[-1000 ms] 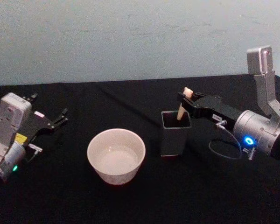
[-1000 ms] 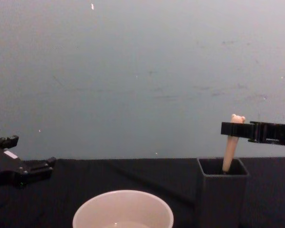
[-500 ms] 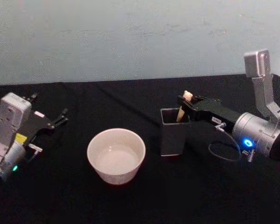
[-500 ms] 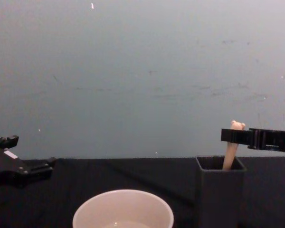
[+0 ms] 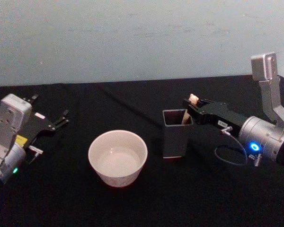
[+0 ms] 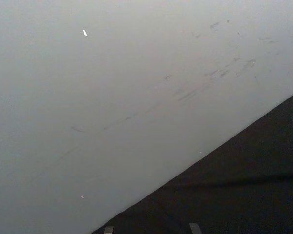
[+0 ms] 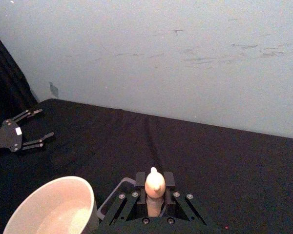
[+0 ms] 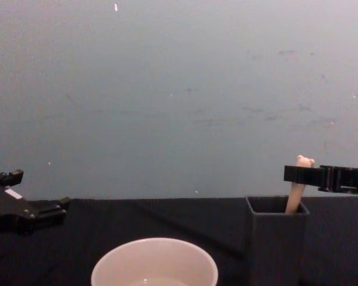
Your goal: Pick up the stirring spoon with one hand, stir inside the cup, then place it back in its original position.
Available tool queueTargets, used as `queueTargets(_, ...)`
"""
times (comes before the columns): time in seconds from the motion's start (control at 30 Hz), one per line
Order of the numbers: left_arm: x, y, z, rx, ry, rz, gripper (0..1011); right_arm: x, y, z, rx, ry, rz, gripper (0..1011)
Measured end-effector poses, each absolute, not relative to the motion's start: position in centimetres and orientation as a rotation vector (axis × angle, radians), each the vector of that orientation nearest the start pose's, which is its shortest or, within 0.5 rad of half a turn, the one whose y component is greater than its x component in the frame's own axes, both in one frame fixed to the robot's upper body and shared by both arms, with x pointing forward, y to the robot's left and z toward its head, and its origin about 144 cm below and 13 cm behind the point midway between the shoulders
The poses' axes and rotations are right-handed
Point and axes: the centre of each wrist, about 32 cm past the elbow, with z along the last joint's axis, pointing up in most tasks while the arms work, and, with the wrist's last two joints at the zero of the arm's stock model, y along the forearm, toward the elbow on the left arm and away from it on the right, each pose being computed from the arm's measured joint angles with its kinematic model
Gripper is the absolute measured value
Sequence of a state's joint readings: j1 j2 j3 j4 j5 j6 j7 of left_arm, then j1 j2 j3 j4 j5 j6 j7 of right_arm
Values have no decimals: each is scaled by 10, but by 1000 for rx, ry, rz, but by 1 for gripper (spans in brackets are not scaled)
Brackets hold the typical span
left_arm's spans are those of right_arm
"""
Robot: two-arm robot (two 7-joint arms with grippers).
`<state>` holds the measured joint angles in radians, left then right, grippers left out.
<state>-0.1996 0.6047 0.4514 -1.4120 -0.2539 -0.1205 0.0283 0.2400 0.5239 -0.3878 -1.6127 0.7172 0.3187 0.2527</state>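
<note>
The stirring spoon (image 5: 192, 100) stands in the dark grey square holder (image 5: 176, 137), its original position, leaning toward the right rim. Just the beige handle and bear head (image 8: 304, 162) rise above the opening; the neck and bowl are hidden inside. My right gripper (image 5: 190, 106) reaches in from the right and is shut on the handle just below the bear head (image 7: 155, 181). The cream-white cup (image 5: 117, 157) sits to the left of the holder. My left gripper (image 5: 57, 120) rests open at the table's far left, away from both.
A black cloth (image 5: 146, 198) covers the table, and a pale blue-grey wall (image 8: 179, 89) stands right behind it. A thin cable (image 5: 227, 156) loops beside my right wrist. There is free room in front of the cup and holder.
My right gripper has come down and shifted slightly right, sinking the spoon deeper into the holder. The left arm has not moved.
</note>
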Motion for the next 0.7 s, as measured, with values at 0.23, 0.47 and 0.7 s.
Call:
queueTargets(0.23,489,310,1140,304,-285,1248,1001,500,-262,1210,-92,281,-929,215)
queueTargets(0.47,489,310,1140,304,-285,1248,1001,500,-262,1210,-92,281,-930,215)
queueTargets(0.7,489,310,1140,304,-285,1248,1001,500,-262,1210,-93,281,-930,215)
